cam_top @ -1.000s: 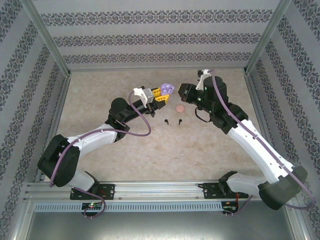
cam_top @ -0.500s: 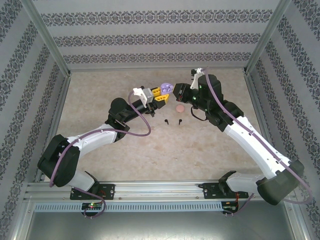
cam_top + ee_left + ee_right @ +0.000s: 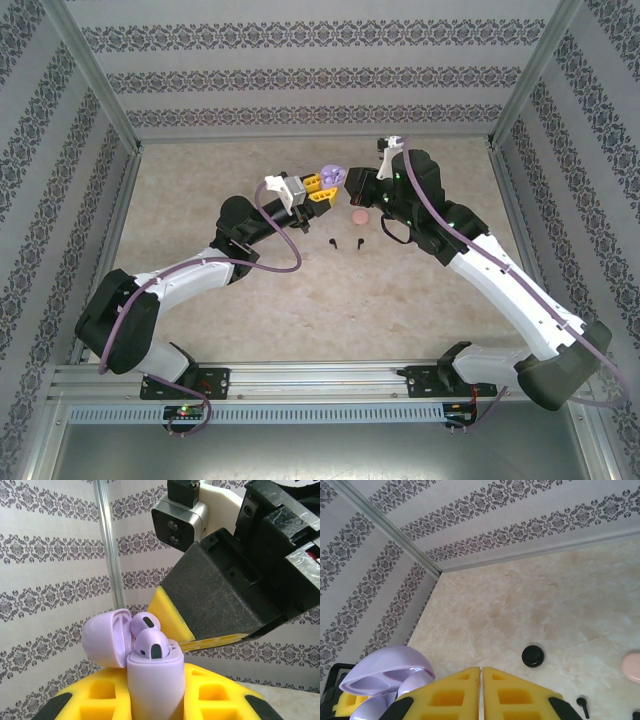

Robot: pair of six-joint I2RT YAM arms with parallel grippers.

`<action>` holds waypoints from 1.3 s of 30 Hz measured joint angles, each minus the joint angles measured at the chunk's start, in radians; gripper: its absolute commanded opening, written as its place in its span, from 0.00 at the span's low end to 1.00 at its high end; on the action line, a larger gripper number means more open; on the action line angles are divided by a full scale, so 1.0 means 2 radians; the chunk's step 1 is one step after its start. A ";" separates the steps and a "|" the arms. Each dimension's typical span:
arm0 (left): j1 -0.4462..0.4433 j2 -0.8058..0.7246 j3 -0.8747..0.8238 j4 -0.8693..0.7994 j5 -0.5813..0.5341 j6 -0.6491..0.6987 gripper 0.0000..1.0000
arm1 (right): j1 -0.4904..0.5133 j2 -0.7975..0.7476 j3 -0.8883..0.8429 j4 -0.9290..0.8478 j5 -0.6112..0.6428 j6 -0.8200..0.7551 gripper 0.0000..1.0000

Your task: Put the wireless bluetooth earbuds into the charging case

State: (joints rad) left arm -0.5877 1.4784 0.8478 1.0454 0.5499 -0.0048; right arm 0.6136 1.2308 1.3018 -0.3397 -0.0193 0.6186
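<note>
The open lilac case (image 3: 154,680) holds two lilac earbuds (image 3: 151,645). The left pincer (image 3: 318,190) pinches the case; the right pincer (image 3: 481,677), slightly open, sits just beside it.

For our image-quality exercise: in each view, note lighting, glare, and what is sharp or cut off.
Top external: even light, black earbuds tiny. Left wrist: lilac case sharp, soft sheen on its lilac earbuds. Right wrist: bright glint on the case's lid; pink case cut by the edge.
</note>
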 measured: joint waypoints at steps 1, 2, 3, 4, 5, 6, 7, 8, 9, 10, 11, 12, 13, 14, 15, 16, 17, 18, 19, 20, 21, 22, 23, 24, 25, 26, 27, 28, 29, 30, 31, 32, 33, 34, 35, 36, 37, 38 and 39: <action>0.000 0.000 0.000 0.000 0.000 0.000 0.00 | 0.002 0.000 0.001 -0.001 0.002 -0.003 0.11; 0.000 0.000 0.000 0.000 0.000 0.000 0.00 | 0.003 -0.001 0.002 -0.003 0.006 -0.008 0.11; 0.000 0.000 0.000 0.001 0.000 0.000 0.00 | 0.005 -0.001 0.003 -0.004 0.007 -0.011 0.11; 0.000 0.000 0.000 0.001 0.000 0.000 0.00 | 0.007 -0.002 0.003 -0.005 0.010 -0.014 0.11; 0.000 0.000 0.000 0.001 0.000 0.000 0.00 | 0.010 -0.004 0.003 -0.005 0.011 -0.017 0.11; 0.000 0.000 0.000 0.000 0.000 0.000 0.00 | 0.011 -0.006 0.004 -0.006 0.013 -0.020 0.10; 0.000 0.000 0.000 0.000 0.000 0.000 0.00 | 0.013 -0.008 0.004 -0.007 0.014 -0.024 0.10; 0.000 0.000 0.000 0.000 0.000 0.000 0.00 | 0.015 -0.012 0.004 -0.009 0.015 -0.025 0.10; 0.000 0.000 0.000 0.000 0.000 0.000 0.00 | 0.015 -0.015 0.004 -0.010 0.017 -0.027 0.10; 0.000 0.000 0.000 0.000 0.000 0.000 0.00 | 0.015 -0.019 0.004 -0.012 0.019 -0.028 0.08; 0.000 0.000 0.000 0.000 0.000 0.000 0.00 | 0.015 -0.023 0.004 -0.013 0.021 -0.029 0.08; 0.000 0.000 0.000 0.000 0.000 0.000 0.00 | 0.013 -0.028 0.004 -0.013 0.023 -0.029 0.08; 0.000 0.000 0.000 0.000 0.000 0.000 0.00 | 0.010 -0.032 0.004 -0.013 0.024 -0.029 0.08; 0.000 0.000 0.000 0.000 0.000 0.000 0.00 | 0.007 -0.035 0.004 -0.012 0.025 -0.029 0.08; 0.000 0.000 0.000 0.000 0.000 0.000 0.00 | 0.004 -0.037 0.004 -0.012 0.026 -0.029 0.08; 0.000 0.000 0.000 0.000 0.000 0.000 0.00 | 0.001 -0.038 0.004 -0.012 0.027 -0.029 0.08; 0.000 0.000 0.000 0.000 0.000 0.000 0.00 | -0.002 -0.038 0.004 -0.012 0.027 -0.029 0.08; 0.000 0.000 0.000 0.000 0.000 0.000 0.00 | -0.004 -0.038 0.004 -0.012 0.028 -0.029 0.08; 0.000 0.000 0.000 0.000 0.000 0.000 0.00 | -0.006 -0.036 0.004 -0.012 0.028 -0.029 0.08; 0.000 0.000 0.000 0.000 0.000 0.000 0.00 | -0.009 -0.033 0.004 -0.012 0.027 -0.028 0.08; 0.000 0.000 0.000 0.000 0.001 0.000 0.00 | -0.012 -0.031 0.004 -0.011 0.026 -0.027 0.08; 0.000 0.000 0.000 0.000 0.002 0.000 0.00 | -0.016 -0.027 0.004 -0.011 0.024 -0.026 0.08; 0.000 0.000 0.000 -0.001 0.002 0.000 0.00 | -0.019 -0.023 0.004 -0.011 0.022 -0.025 0.07; 0.000 0.000 0.000 -0.001 0.004 0.000 0.00 | -0.023 -0.020 0.004 -0.009 0.018 -0.023 0.07; 0.000 0.000 0.000 -0.001 0.004 0.000 0.00 | -0.025 -0.016 0.003 -0.008 0.014 -0.021 0.07; 0.000 0.000 0.000 -0.001 0.005 0.000 0.00 | -0.028 -0.012 0.003 -0.005 0.012 -0.021 0.07; 0.000 0.000 0.000 -0.001 0.006 0.000 0.00 | -0.030 -0.009 0.002 -0.004 0.009 -0.019 0.07; 0.000 0.000 0.000 -0.001 0.008 0.000 0.00 | -0.031 -0.007 0.002 -0.004 0.006 -0.019 0.07; 0.000 0.000 0.000 -0.001 0.009 0.000 0.00 | -0.031 -0.005 0.002 -0.004 0.003 -0.017 0.07; 0.000 0.000 0.000 -0.001 0.010 0.000 0.00 | -0.031 -0.003 0.002 -0.003 0.001 -0.016 0.07; 0.000 0.000 0.000 -0.001 0.010 0.000 0.00 | -0.031 -0.002 0.002 -0.002 -0.003 -0.015 0.07; 0.000 0.000 0.000 -0.001 0.010 0.000 0.00 | -0.031 0.000 0.002 0.001 -0.006 -0.013 0.07; 0.000 0.000 0.000 -0.001 0.010 0.000 0.00 | -0.031 0.001 0.002 0.003 -0.009 -0.012 0.07; 0.000 0.000 0.000 -0.001 0.011 0.000 0.00 | -0.031 0.003 0.002 0.006 -0.013 -0.011 0.07; 0.000 0.000 0.000 -0.001 0.011 0.000 0.00 | -0.031 0.004 0.002 0.009 -0.015 -0.011 0.07; 0.000 0.000 0.000 -0.001 0.011 0.000 0.00 | -0.031 0.005 0.002 0.011 -0.018 -0.010 0.07; 0.000 0.000 0.000 -0.001 0.011 0.000 0.00 | -0.031 0.006 0.002 0.014 -0.020 -0.010 0.07; 0.000 0.000 0.000 -0.001 0.011 0.000 0.00 | -0.031 0.007 0.002 0.017 -0.022 -0.010 0.07; 0.000 0.000 0.000 -0.001 0.011 0.000 0.00 | -0.031 0.008 0.002 0.019 -0.025 -0.010 0.07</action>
State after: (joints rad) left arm -0.5877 1.4784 0.8478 1.0439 0.5728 -0.0044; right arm 0.5514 1.2461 1.3060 -0.3027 -0.0685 0.5991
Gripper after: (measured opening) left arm 0.189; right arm 0.072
